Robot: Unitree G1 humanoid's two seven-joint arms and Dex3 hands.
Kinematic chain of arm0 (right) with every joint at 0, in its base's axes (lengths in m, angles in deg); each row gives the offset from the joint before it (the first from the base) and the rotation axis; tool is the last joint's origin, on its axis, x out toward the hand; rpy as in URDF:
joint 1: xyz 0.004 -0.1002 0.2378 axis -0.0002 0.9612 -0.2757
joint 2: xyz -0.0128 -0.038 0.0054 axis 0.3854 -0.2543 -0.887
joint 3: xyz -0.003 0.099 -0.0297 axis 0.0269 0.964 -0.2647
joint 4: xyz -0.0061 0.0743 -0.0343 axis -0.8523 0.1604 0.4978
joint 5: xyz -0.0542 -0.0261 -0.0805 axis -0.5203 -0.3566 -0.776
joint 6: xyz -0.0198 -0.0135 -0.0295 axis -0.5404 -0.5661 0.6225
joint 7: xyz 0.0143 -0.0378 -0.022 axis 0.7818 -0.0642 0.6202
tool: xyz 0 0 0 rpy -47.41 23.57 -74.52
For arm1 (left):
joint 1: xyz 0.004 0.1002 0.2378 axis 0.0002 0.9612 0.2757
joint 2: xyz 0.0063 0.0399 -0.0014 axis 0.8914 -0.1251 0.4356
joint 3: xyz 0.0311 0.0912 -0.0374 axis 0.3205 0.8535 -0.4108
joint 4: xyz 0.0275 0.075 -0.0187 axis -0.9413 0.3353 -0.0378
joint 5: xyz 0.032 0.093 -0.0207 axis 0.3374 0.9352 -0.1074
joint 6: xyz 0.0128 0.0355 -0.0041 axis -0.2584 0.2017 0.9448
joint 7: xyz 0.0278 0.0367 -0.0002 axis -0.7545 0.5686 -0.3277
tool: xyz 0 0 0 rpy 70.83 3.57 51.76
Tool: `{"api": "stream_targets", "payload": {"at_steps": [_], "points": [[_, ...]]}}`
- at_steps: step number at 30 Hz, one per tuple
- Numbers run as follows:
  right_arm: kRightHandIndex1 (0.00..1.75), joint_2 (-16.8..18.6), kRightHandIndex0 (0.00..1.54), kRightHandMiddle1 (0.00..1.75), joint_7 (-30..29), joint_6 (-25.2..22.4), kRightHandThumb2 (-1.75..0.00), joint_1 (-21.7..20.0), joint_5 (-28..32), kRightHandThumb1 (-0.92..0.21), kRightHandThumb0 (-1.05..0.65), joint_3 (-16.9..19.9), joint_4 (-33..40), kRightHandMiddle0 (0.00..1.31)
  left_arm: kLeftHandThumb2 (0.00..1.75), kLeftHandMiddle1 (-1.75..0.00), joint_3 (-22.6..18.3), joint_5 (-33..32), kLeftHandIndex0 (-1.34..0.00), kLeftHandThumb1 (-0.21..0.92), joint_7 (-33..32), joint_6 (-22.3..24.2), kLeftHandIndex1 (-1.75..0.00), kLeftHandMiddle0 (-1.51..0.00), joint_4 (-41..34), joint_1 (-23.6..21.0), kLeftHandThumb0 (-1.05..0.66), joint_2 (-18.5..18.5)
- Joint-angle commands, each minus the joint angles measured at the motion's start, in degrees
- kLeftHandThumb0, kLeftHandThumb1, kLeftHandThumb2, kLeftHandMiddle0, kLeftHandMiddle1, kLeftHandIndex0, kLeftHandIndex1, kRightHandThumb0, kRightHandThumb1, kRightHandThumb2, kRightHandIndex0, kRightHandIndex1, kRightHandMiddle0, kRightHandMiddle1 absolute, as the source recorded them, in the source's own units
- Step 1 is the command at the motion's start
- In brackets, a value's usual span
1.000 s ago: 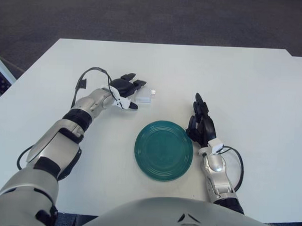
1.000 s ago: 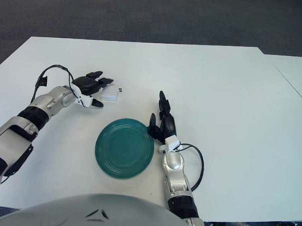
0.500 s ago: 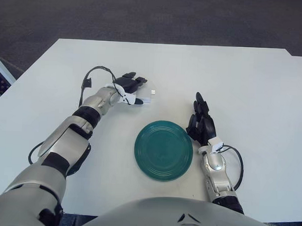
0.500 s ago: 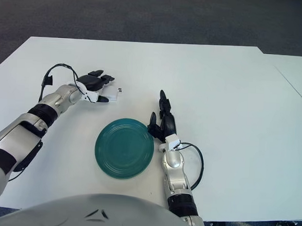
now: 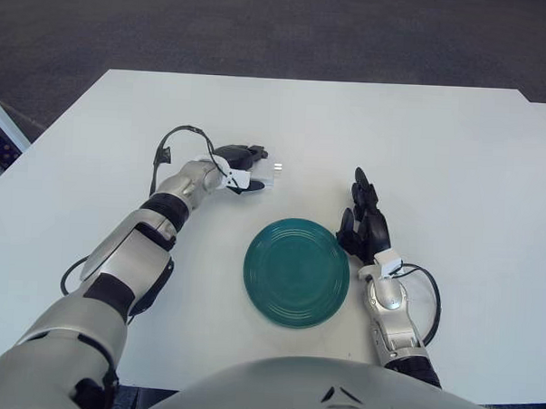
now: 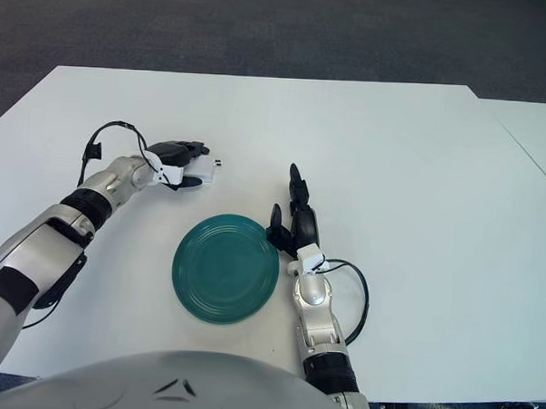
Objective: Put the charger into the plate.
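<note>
Left hand [image 5: 239,165]: upper-left of centre, fingers still open around white charger [image 5: 263,173], prongs pointing right; not gripped yet. Advice: firm hold before lifting toward green plate [image 5: 296,272], lower centre. Right hand [image 5: 366,228]: idle, fingers loosely extended, at plate's right edge.

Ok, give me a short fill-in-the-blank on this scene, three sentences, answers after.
1. The plate is ____ in colour.
2. The white charger lies on the table at the fingers of the ____ hand.
3. The right hand shows just ____ of the plate.

Missing words: green; left; right
</note>
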Motion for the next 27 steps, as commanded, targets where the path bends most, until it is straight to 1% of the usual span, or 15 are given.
{"api": "stream_targets", "payload": {"at_steps": [1,4,5,9,11,13,15,18,23,26,27], "points": [[0.0,-0.4,0.0,0.01,-0.3,-2.1,-0.93,1.7,-0.7,-0.92,-0.97,0.0,-2.6,0.01,0.83,-0.17,-0.3,-1.0,-0.07,0.92,2.9,1.0,-0.62,-0.42,1.0,-1.8,-1.05,-0.5],[0.0,-0.5,0.0,0.01,0.1,-2.7,-0.93,1.5,-0.3,-0.92,-0.96,0.1,-2.6,0.01,0.83,-0.18,0.1,-1.0,-0.09,0.92,3.1,1.8,-0.62,-0.44,2.0,-2.1,-1.05,-1.0],[0.0,-0.5,0.0,0.01,0.4,-2.8,-0.93,1.4,0.0,-0.92,-0.96,0.1,-2.7,0.01,0.83,-0.18,0.5,-0.5,-0.09,0.92,2.2,2.0,-0.63,-0.44,2.7,-2.1,-1.05,-1.3],[0.0,-0.2,0.0,0.01,1.1,-3.1,-0.93,1.1,0.9,-0.92,-0.95,0.2,-2.9,0.01,0.82,-0.18,2.0,1.0,-0.1,0.92,0.0,2.6,-0.62,-0.42,4.0,-2.1,-1.05,-1.5],[0.0,0.2,0.0,0.01,1.1,-3.1,-0.93,1.0,1.5,-0.92,-0.95,0.5,-3.1,0.02,0.83,-0.21,2.9,1.8,-0.11,0.92,-0.6,2.8,-0.59,-0.4,4.2,-2.2,-1.05,-1.5],[0.0,0.5,0.0,0.01,0.9,-3.0,-0.92,1.0,1.9,-0.92,-0.95,0.8,-3.4,0.02,0.84,-0.38,3.7,2.5,-0.11,0.92,-0.9,3.0,-0.55,-0.29,4.5,-2.2,-1.05,-1.5],[0.0,0.5,0.0,0.01,0.7,-2.5,-0.92,0.9,2.1,-0.92,-0.95,1.3,-4.1,0.02,0.84,-0.46,4.3,3.1,-0.11,0.92,-1.3,3.1,-0.54,-0.23,4.6,-2.0,-1.05,-1.6],[0.0,0.4,0.0,0.01,0.3,-1.8,-0.93,0.5,2.2,-0.92,-0.96,2.0,-5.3,0.02,0.85,-0.51,5.4,4.0,-0.1,0.92,-1.6,3.3,-0.53,-0.18,4.8,-1.5,-1.05,-1.6],[0.0,0.5,0.0,0.02,0.0,-1.2,-0.93,-0.4,2.8,-0.92,-0.97,3.0,-7.4,0.02,0.85,-0.56,6.9,5.1,-0.1,0.92,-2.0,3.6,-0.53,-0.14,5.4,-1.0,-1.05,-1.8],[0.0,0.5,0.0,0.02,-0.4,-0.4,-0.94,-1.1,3.0,-0.92,-0.98,3.7,-9.0,0.03,0.84,-0.78,8.2,6.0,-0.09,0.92,-2.4,3.9,-0.54,-0.06,6.0,-0.7,-1.05,-2.1],[0.0,0.3,0.0,0.02,-0.5,-0.1,-0.94,-1.4,3.0,-0.92,-0.98,4.0,-9.6,0.03,0.83,-0.88,8.5,6.2,-0.1,0.92,-2.7,4.0,-0.54,-0.04,6.2,-0.6,-1.05,-2.1]]}}
